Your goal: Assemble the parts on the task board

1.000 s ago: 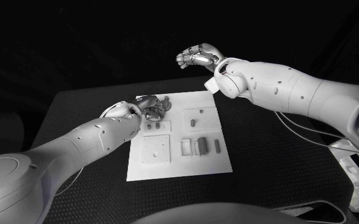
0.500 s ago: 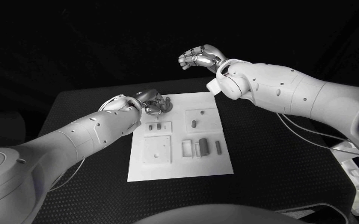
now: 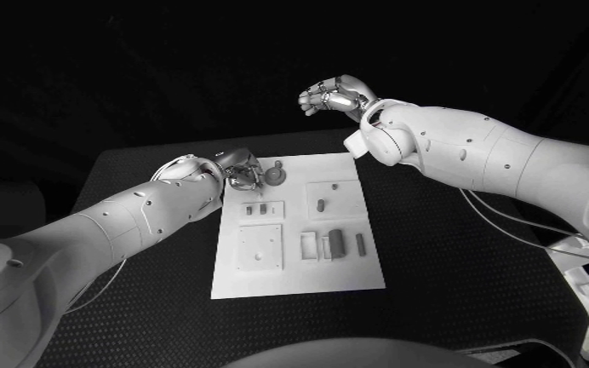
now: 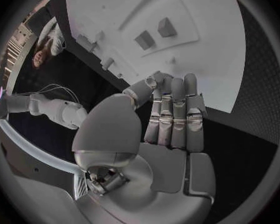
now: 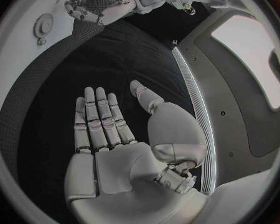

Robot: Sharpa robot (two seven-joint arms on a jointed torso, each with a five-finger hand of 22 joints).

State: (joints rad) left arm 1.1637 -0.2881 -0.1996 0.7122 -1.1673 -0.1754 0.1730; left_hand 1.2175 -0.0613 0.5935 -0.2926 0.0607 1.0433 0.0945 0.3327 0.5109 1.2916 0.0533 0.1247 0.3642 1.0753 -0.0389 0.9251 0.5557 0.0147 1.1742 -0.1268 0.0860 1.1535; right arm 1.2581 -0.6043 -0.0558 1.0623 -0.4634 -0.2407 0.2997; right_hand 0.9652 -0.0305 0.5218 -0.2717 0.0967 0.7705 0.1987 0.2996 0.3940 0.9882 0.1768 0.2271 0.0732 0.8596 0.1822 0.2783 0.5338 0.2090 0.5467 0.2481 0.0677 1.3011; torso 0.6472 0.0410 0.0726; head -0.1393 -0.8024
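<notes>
Bench [image 3: 466, 266]: black, textured, carrying the task board at its middle.
Task board [image 3: 300, 273]: white plate, long side running from 12 to 6 o'clock in the head view; square and oblong recesses across its middle rows.
Round part [image 3: 275, 175]: a small disc with a stem, lying on the board's far edge toward 12 o'clock, just beside the left hand's fingertips; contact cannot be told.
Two small parts [image 3: 254, 209]: side by side in a shallow recess on the board's 9 o'clock side.
Oblong part [image 3: 319, 204]: lying in the square recess toward 1 o'clock of the board's centre.
Block part [image 3: 335, 243]: darker, in the row toward 4 o'clock, with a slim bar part [image 3: 361, 244] just beside it.
Left hand [image 3: 242, 170]: over the board's far left corner, at about 11 o'clock; fingers curled in and close together, nothing visibly held in the wrist view [image 4: 171, 117].
Right hand [image 3: 334, 94]: raised well above and beyond the board at 12 o'clock, holding nothing; its wrist view [image 5: 105, 122] shows the fingers extended, thumb apart.
</notes>
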